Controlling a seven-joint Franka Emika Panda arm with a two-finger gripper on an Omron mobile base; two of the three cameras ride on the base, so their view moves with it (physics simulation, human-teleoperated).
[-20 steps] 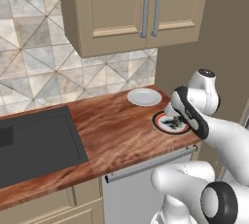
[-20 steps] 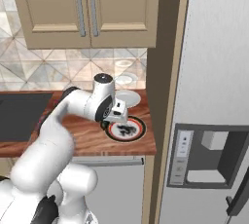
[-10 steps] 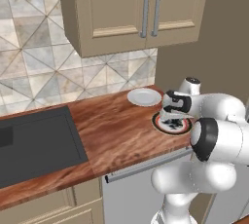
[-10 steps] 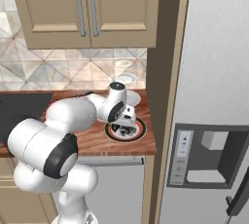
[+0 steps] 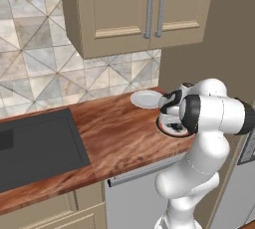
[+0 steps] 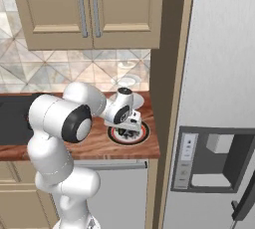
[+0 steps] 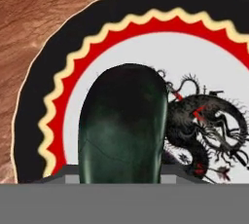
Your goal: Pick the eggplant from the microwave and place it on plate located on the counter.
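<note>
You are looking, in the left base view, at a dark rectangular sink [image 5: 37, 151] lying sunk into the far left of the reddish-brown wood-grain counter [image 5: 119, 138]; moving right, a plain white round dish [image 5: 145, 99] is sitting near the tiled wall, and just beside it the round plate with the black and red rim and white inside [image 5: 167, 127] is showing partly from behind the white arm; the two-finger gripper [image 5: 173, 117] is hanging over that plate, its fingertips too small there to tell apart.

In the right base view you are seeing the same counter [image 6: 97, 143] from the other side; the gripper [image 6: 130, 131] is reaching down onto the plate [image 6: 142, 134], the white dish [image 6: 128, 80] is lying behind it, and a grey refrigerator front with a dispenser [image 6: 211, 161] is standing at the far right.

The hand view is giving you what neither base view does: the small dark green-black eggplant [image 7: 124, 130] is standing out between the jaws, which are clamped on it; it is sitting over the white middle of the plate [image 7: 44, 101], left of the dark dragon-like marks [image 7: 204, 121]; whether it is touching the plate you cannot tell.
</note>
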